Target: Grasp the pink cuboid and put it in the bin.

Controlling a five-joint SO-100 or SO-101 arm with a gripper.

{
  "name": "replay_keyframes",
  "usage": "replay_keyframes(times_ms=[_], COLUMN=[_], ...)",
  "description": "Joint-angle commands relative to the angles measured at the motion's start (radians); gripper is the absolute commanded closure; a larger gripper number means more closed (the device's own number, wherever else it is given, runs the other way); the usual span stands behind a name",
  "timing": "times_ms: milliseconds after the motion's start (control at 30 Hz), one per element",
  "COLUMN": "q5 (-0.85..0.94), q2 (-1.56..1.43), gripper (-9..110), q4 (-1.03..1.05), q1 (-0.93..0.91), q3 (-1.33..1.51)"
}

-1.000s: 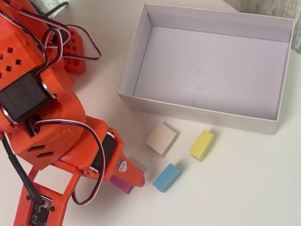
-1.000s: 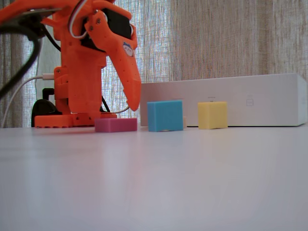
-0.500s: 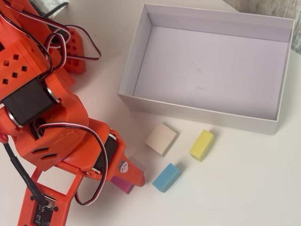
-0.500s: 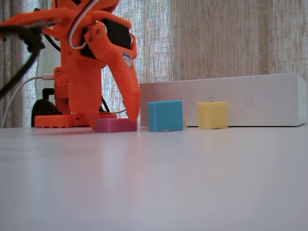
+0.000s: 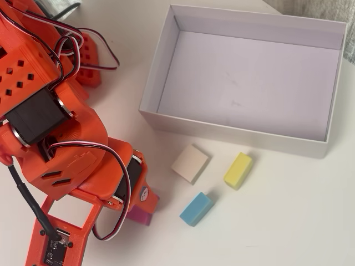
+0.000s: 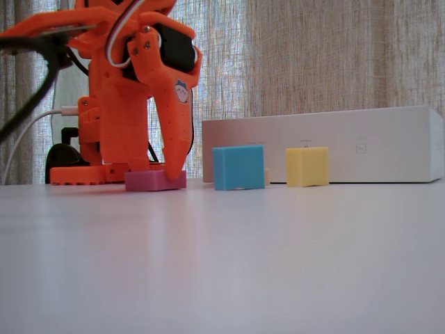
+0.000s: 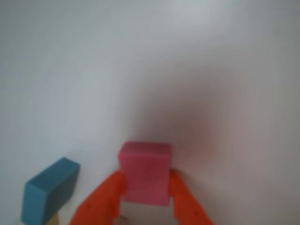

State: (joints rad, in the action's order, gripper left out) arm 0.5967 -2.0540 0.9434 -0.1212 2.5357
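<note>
gripper [image 7: 145, 187] — fingers clamped on the pink cuboid [image 7: 144, 172] | cuboid resting on table [image 6: 278, 264] — bin [image 5: 333, 83] well apart

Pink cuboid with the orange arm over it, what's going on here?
The orange arm's tool has its two fingers against opposite sides of the pink cuboid, which sits on the white table. It looks gripped but not lifted. The bin is empty, and the blue block, yellow block and beige block lie untouched in front of it.

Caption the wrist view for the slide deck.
Orange pincer closed on the sides of the pink cuboid on the white table, blue block at lower left.
</note>
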Motion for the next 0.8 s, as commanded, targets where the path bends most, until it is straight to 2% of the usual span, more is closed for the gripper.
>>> replay_keyframes(times_ms=[0,133,333,533,767], q5=[-0.002,0.002,-0.005,-0.006,-0.005], q2=[-0.018,-0.156,-0.348,-0.445,-0.492], gripper=[110,110,110,110,110], q4=[0.011,0.147,0.385,0.337,0.192], q1=[-0.008,0.006,0.143,0.433,0.732], q3=[-0.006,-0.103,-0.474,-0.666,-0.479])
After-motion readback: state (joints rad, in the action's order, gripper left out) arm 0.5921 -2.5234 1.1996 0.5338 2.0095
